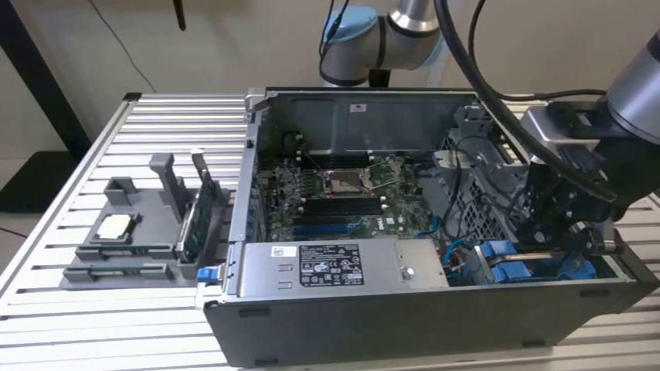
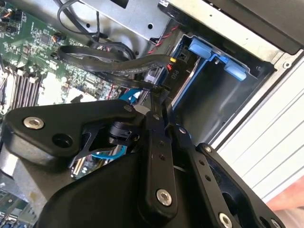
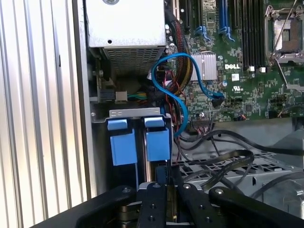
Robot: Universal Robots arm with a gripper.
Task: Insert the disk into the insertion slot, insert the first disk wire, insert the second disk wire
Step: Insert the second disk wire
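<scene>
Open PC case [image 1: 413, 325] on slatted surface [image 1: 154, 124], end effector [image 1: 562, 232] low in case's drive-bay corner, fingers clenched on a black cable [image 2: 114, 64], disk [image 3: 158, 142] w/ blue carrier seated in slot beside PSU [image 1: 330, 263], blue cable [image 3: 190, 71] looping over motherboard [image 1: 341, 185]

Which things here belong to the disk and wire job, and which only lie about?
Belonging to the job:
- gripper, down at the drive bay
- blue disk carriers in the bay
- blue wire
- open computer case

Lying about:
- grey holder on the table, on the exterior view's left
- green card standing in it
</scene>
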